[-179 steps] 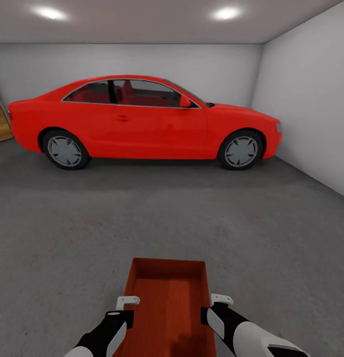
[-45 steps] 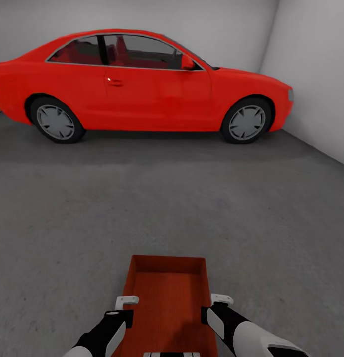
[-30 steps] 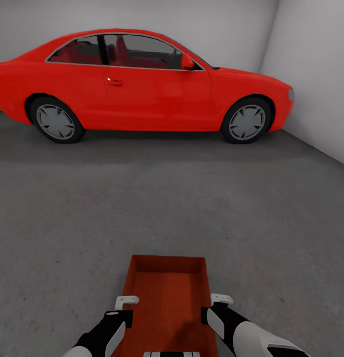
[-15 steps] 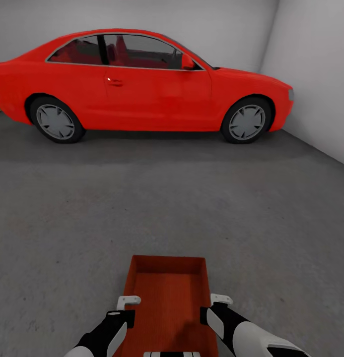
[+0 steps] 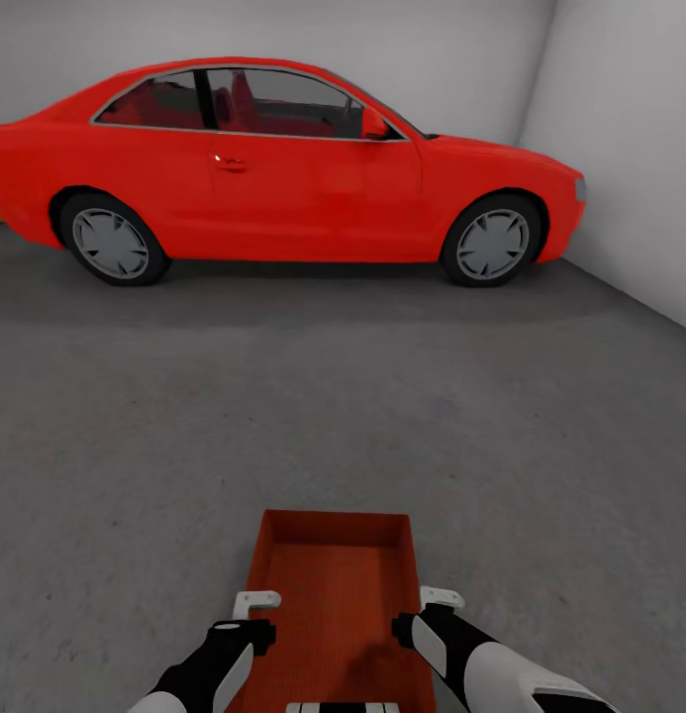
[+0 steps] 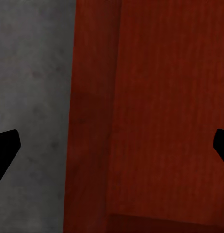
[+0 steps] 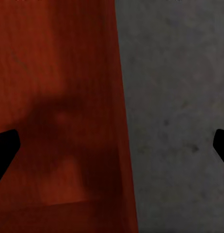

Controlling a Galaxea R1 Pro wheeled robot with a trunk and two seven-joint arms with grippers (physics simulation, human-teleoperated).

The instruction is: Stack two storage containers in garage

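Observation:
The long shallow red-orange storage container [image 5: 333, 594] lies low on the garage's concrete floor [image 5: 382, 416], straight ahead of me. My left gripper [image 5: 258, 614] straddles its left wall and my right gripper [image 5: 424, 612] straddles its right wall. In the left wrist view the left gripper [image 6: 112, 150] has its dark fingertips [image 6: 5, 150] far apart, with the ribbed wall [image 6: 92, 121] between them untouched. The right gripper [image 7: 112, 148] stands equally wide over the other wall [image 7: 119, 121]. Both are open. The deeper, squarer container is out of view.
A big red car [image 5: 283, 168] is parked side-on across the far end. White walls close the back [image 5: 432, 50] and the right side [image 5: 630, 149]. Broad grey concrete stretches between the tray and the car.
Since six seconds ago the camera has come closer to the car and tipped down. In the last half second both grippers' inner fingers edged inward over the tray; the tray stayed put.

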